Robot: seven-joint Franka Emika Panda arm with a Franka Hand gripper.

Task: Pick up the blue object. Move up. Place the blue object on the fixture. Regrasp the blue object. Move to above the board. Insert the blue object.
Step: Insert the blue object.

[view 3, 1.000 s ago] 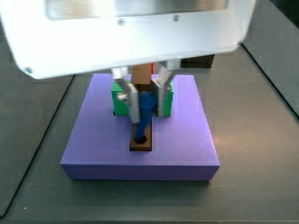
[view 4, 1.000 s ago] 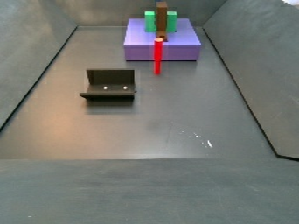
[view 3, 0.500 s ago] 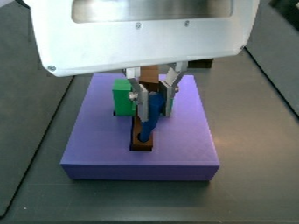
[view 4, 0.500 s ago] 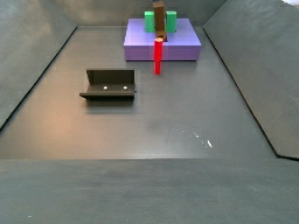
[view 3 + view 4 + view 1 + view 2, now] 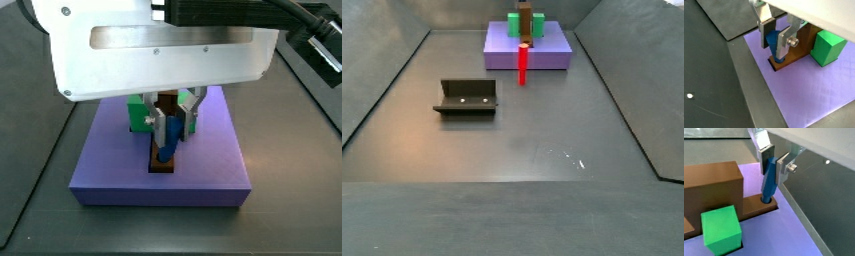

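Blue peg being clamped by pincer above board, lower tip being hidden inside brown strip hole. Pincer being cut off in side view. Fixture sitting apart on counter.

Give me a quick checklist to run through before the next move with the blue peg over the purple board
1. Pincer grips the blue object between its fingers: ok.
2. Peg's lower end meets the hole in the brown strip: ok in a wrist view.
3. Peg upright: not ok, it looks slightly tilted in a side view.
4. Peg fully seated: cannot tell, hole depth is hidden.
5. Green block clear of the pincer: ok.
6. Board flat on the floor: ok.
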